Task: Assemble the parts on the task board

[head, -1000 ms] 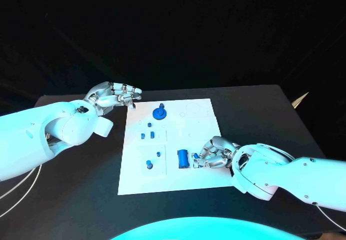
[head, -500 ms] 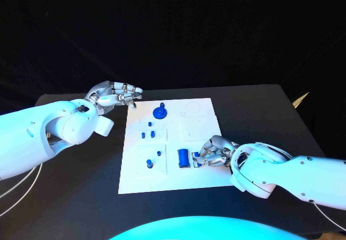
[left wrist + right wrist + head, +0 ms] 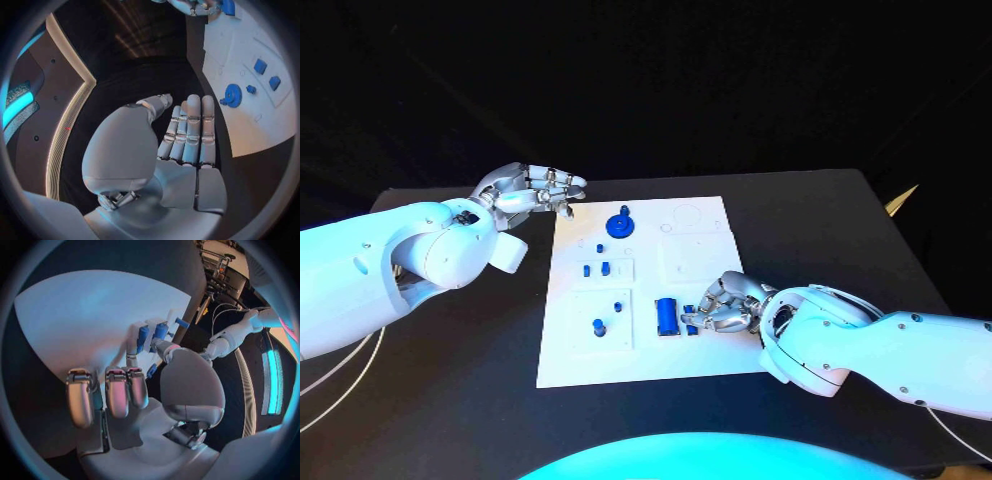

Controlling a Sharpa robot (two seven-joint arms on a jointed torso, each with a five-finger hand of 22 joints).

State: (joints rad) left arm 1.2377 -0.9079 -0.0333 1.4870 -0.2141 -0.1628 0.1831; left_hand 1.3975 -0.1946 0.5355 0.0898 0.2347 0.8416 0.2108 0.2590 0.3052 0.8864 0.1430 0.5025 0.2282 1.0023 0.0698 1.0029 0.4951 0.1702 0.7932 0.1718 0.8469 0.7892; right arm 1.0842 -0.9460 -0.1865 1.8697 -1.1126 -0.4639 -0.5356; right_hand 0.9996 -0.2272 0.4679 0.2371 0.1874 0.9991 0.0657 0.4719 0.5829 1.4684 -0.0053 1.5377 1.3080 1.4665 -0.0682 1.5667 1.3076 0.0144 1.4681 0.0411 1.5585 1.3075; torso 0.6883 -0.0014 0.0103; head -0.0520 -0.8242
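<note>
The right robot hand (image 3: 718,305) is above the task board (image 3: 704,360) at its near right side, fingers curled over the surface. A small blue piece (image 3: 691,312) sits right at its fingertips, and just beside that lies the blue cylinder (image 3: 666,316) in its recess. Whether the fingers actually pinch that small piece I cannot tell; in the right wrist view the fingertips (image 3: 139,390) hang over the white plate with blue parts beyond them, contact unclear.

Over at the far left corner of the board, the left robot hand (image 3: 528,190) hovers above the black table (image 3: 877,230), fingers bent inward and nothing in them; the left wrist view shows its fingers (image 3: 190,130) side by side, bare.

The step in hand looks like seating the small piece next to the cylinder. To do it well, I'd say: bring the fingertips low, get a firm pinch on the piece's sides, line it square with its slot, and press straight down without nudging the cylinder.

Now the count on the board: one round blue disc (image 3: 620,226) at the far end, one large cylinder, and about six small blue pieces, among them a pair (image 3: 596,269) in the middle left panel. One board, two robot hands.
</note>
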